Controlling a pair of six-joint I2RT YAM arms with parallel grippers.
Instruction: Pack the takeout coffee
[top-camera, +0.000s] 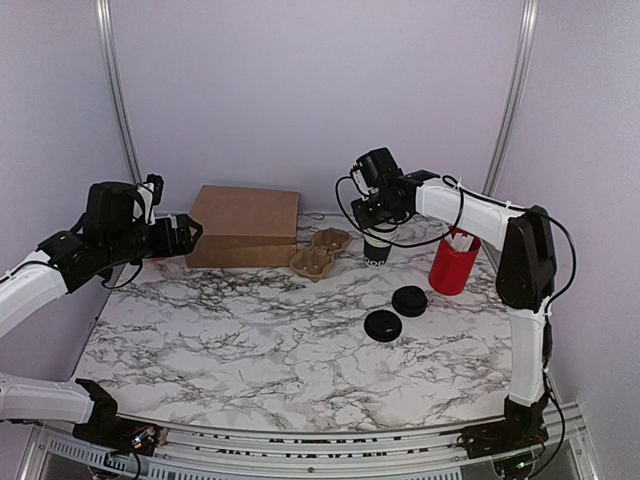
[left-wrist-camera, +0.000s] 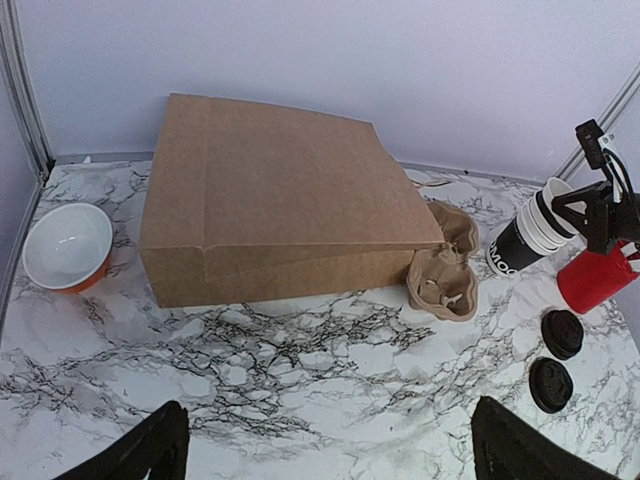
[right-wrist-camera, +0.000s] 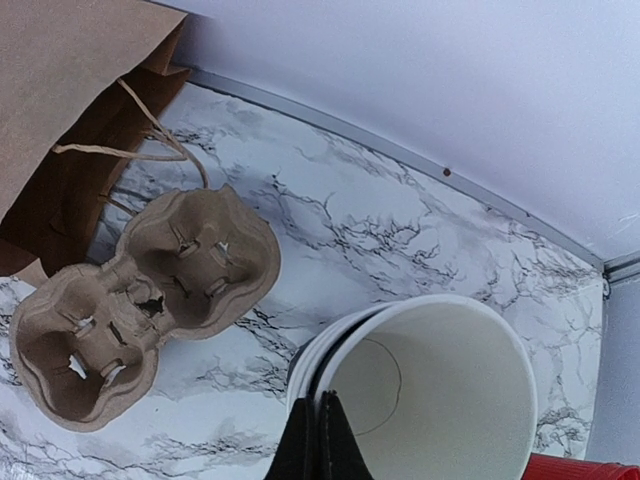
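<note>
— Where is the coffee cup?
— At one o'clock on the tabletop (top-camera: 250, 350), topmost in the stack of cups (top-camera: 378, 250). The right hand (right-wrist-camera: 320, 440) is clamped on the rim of the top cup (right-wrist-camera: 430, 400), fingers pressed together on the paper wall.
— And the lids?
— Flat at three o'clock: the far lid (top-camera: 409, 300) and the near lid (top-camera: 382, 325), just beside each other, apart from the stack.
— The left hand?
— The left hand (top-camera: 185, 235) hangs at ten o'clock, fingers wide apart, holding nothing, near the brown paper bag (top-camera: 243, 225).
</note>
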